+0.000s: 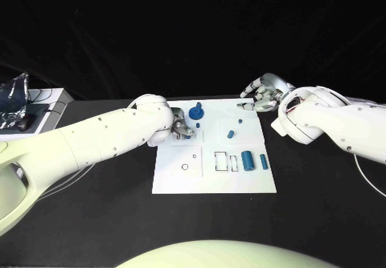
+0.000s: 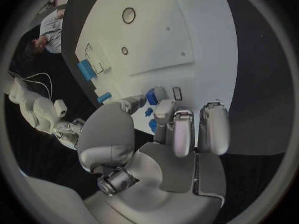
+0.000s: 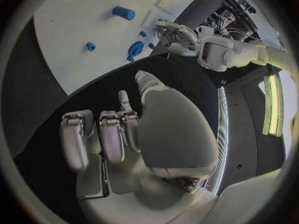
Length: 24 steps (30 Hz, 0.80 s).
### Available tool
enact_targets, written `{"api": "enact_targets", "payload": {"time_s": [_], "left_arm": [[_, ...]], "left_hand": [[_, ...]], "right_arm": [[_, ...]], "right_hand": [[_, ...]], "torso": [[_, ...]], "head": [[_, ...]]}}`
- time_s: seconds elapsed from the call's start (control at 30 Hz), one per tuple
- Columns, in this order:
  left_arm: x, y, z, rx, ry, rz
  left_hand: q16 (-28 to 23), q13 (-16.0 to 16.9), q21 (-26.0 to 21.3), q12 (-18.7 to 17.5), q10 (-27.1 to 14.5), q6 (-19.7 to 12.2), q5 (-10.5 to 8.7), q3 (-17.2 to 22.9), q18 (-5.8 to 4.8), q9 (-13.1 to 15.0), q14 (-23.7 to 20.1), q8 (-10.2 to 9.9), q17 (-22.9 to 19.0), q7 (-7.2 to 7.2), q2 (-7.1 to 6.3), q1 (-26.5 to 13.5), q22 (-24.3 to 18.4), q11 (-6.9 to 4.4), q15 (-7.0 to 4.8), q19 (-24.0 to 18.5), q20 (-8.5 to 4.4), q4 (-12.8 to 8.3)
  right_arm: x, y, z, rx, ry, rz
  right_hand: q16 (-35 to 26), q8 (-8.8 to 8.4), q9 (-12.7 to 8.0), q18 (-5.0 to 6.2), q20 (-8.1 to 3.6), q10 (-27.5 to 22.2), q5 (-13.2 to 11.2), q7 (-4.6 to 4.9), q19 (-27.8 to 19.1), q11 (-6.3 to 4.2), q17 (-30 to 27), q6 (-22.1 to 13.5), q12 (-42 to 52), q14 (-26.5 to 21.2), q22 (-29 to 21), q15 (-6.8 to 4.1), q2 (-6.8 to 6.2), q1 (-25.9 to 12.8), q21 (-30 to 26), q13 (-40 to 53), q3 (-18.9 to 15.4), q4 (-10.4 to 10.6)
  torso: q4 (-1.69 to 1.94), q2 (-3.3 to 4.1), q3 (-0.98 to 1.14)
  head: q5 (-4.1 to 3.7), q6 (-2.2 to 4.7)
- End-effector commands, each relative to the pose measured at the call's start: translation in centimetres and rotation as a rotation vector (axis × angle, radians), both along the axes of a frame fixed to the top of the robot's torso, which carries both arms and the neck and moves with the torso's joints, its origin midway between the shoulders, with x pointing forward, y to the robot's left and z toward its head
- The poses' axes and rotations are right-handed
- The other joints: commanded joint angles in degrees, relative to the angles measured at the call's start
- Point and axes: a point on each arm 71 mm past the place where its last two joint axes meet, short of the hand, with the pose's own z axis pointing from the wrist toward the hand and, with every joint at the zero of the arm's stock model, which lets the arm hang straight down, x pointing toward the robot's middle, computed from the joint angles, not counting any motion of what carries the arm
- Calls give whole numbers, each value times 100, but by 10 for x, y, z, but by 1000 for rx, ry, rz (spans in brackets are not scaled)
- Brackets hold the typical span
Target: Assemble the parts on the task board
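Observation:
The white task board (image 1: 213,178) lies mid-table. My left hand (image 1: 178,125) hovers over its far left part and pinches a small blue part (image 2: 151,97) between thumb and fingers. A large round blue part (image 1: 197,113) stands just beyond that hand. Small blue pieces (image 1: 240,120) (image 1: 231,134) lie further right, and two blue cylinders (image 1: 247,159) (image 1: 263,162) rest near the right edge. My right hand (image 1: 264,92) hangs past the board's far right corner, fingers apart and holding nothing. The right wrist view shows the round part (image 3: 135,50) and my left hand (image 3: 177,35).
Drawn rectangles (image 1: 220,161) and a small circle (image 1: 185,166) mark the board's near half. A silver bag (image 1: 12,100) and a white box (image 1: 44,106) with cables sit at the table's far left corner.

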Motion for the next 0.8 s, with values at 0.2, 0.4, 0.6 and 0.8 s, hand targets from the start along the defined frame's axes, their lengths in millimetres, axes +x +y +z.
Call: {"api": "enact_targets", "payload": {"time_s": [0.2,0.4,0.6,0.8], "left_arm": [[-5,3,-13,43,49,-9],[-6,3,-11,38,38,-8],[-8,2,-5,15,29,-15],[-8,0,14,-47,4,-10]], "left_hand": [[-17,1,-25,17,-33,8,-24,-167,-51,-5,599,-83,1450,21,-72,59,8,-10,-4,44,4,54],[-12,23,-30,32,-20,21,-61,-453,-50,-1,601,-86,1458,12,-110,34,7,-17,-11,44,-2,104],[-12,21,-32,31,-20,23,-113,-577,-50,-1,601,-90,1458,7,-111,7,5,-21,-14,44,-6,108],[-23,-8,-39,11,-33,22,-118,-591,-47,-1,596,-91,1441,7,-110,6,-6,-21,-15,38,-6,107]], "right_arm": [[-1,1,0,-9,-1,12],[-1,0,0,-9,-1,11],[-1,0,0,-9,-2,10],[0,-1,-1,-10,-1,9]], "right_hand": [[-2,19,8,-28,-21,166,17,-5,505,-13,1424,-44,-2,587,1357,-16,-23,-74,-29,1099,54,-2],[-2,19,8,-28,-21,166,17,-5,505,-13,1424,-44,-2,587,1357,-16,-23,-74,-29,1099,54,-2],[-2,19,8,-28,-21,166,17,-5,505,-13,1424,-44,-2,587,1357,-16,-23,-74,-29,1099,54,-2],[-2,19,8,-28,-21,166,17,-5,505,-13,1424,-44,-2,587,1357,-16,-23,-74,-29,1099,54,-2]], "torso": [[1,-3,-2],[0,-1,-2],[4,-11,-4],[5,-17,-9]], "head": [[6,10],[3,33],[-3,59],[-1,104]]}}
